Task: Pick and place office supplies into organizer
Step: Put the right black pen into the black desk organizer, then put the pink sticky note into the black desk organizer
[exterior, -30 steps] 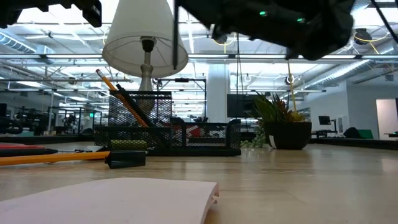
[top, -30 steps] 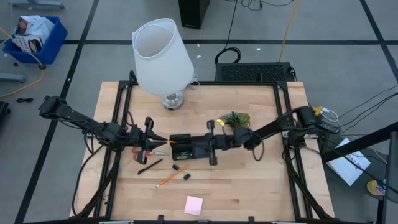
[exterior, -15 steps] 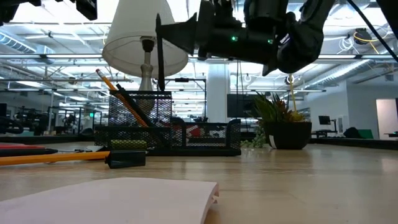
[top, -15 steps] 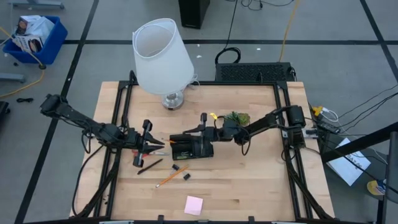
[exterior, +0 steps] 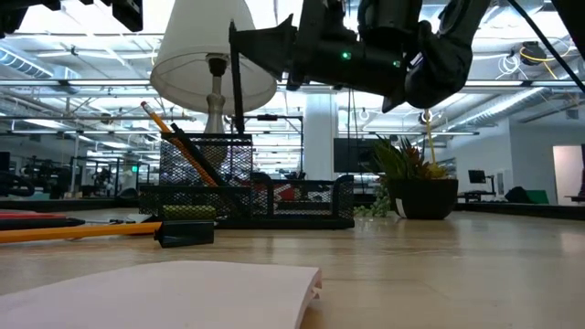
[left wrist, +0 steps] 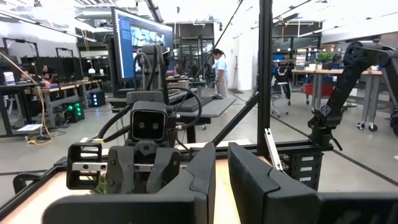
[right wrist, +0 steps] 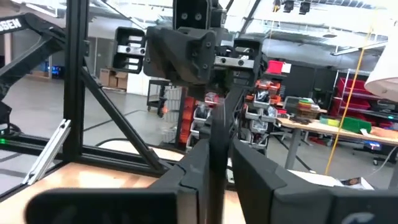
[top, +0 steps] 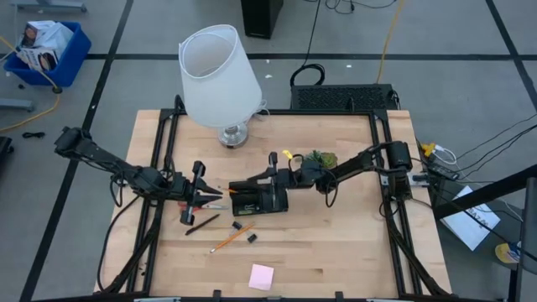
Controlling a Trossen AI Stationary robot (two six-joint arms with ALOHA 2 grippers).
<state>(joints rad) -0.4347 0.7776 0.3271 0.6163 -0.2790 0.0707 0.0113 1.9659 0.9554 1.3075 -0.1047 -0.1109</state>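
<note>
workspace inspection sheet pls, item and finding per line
surface: wood table, black frame rails along both sides
job's things: organizer at centre; pencil, pen, two black bits and pink pad loose in front of it
clutter: lamp and plant behind the organizer
grippers: right gripper over the organizer with an upright pen between its fingers; left gripper nearly closed, left of the organizer
cables: on the floor beyond the table
surroundings: open workshop, a person far off

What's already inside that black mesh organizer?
In the organizer, the tall cup holds an orange pencil and a dark pen, leaning. Something red shows through the low tray's mesh; what it is stays unclear.
</note>
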